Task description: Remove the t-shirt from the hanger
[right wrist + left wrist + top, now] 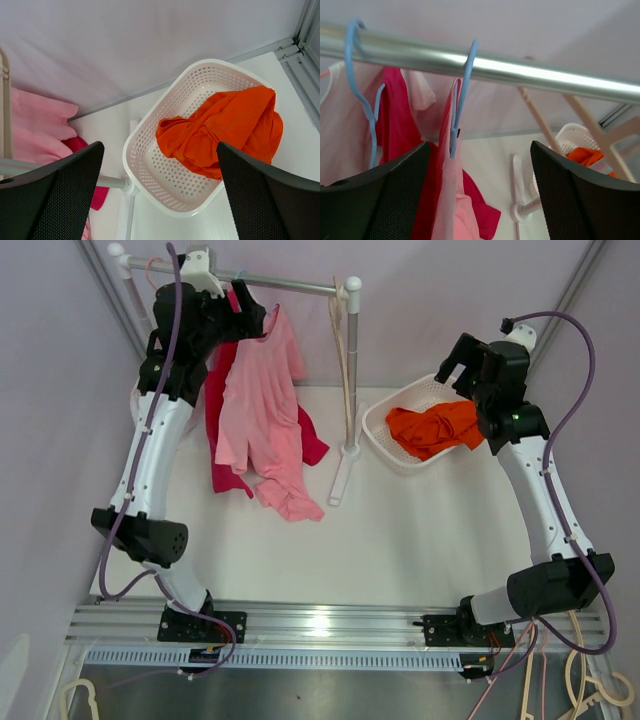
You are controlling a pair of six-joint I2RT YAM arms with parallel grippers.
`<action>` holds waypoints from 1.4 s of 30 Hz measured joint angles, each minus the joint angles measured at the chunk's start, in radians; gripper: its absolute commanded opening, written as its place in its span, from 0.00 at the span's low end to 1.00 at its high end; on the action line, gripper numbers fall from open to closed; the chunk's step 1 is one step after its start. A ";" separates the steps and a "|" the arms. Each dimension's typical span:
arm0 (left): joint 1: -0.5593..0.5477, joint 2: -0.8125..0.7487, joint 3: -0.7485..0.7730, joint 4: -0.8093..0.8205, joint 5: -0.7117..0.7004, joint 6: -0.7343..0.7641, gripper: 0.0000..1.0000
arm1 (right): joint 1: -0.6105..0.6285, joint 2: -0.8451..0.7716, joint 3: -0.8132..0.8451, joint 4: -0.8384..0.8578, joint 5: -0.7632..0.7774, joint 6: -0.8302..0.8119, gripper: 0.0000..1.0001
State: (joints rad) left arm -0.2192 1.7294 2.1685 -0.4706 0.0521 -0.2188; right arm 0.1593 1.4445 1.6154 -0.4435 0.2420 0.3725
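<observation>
A light pink t-shirt (262,390) (447,205) hangs from a blue hanger (461,90) hooked over the metal rail (530,72) (295,283). A magenta t-shirt (216,435) (395,120) hangs behind it on a second blue hanger (360,85). My left gripper (480,192) (252,318) is up at the rail, open, its fingers (395,195) on either side of the first hanger's neck without touching it. My right gripper (160,195) (452,368) hovers open above the basket, holding nothing.
A white perforated basket (378,435) (150,170) at the right holds an orange garment (435,427) (225,130). The rack's right post (351,360) and white foot (342,475) stand between the shirts and the basket. Spare hangers (590,695) lie at the bottom right.
</observation>
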 measured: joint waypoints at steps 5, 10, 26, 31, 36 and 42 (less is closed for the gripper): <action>0.000 0.044 -0.016 -0.026 -0.027 0.002 0.82 | 0.000 -0.029 -0.013 0.010 0.000 0.000 0.99; 0.000 0.051 -0.017 -0.021 -0.067 0.016 0.53 | 0.000 -0.031 -0.025 0.016 -0.001 0.000 0.99; 0.000 0.128 0.032 -0.006 -0.100 0.023 0.01 | 0.000 -0.039 -0.065 0.023 -0.001 -0.001 0.99; 0.000 0.153 0.083 -0.015 -0.110 0.026 0.01 | 0.000 -0.053 -0.075 0.025 -0.005 -0.006 1.00; -0.008 0.160 0.124 -0.009 -0.125 0.029 0.01 | 0.000 -0.066 -0.087 0.030 -0.060 -0.007 1.00; -0.093 0.085 0.114 -0.001 -0.243 0.080 0.01 | 0.090 -0.138 -0.160 0.072 -0.177 -0.058 0.99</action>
State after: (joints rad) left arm -0.3122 1.8141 2.2822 -0.4717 -0.1913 -0.1383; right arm 0.2489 1.3067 1.4551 -0.3717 0.0654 0.3145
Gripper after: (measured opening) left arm 0.038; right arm 0.993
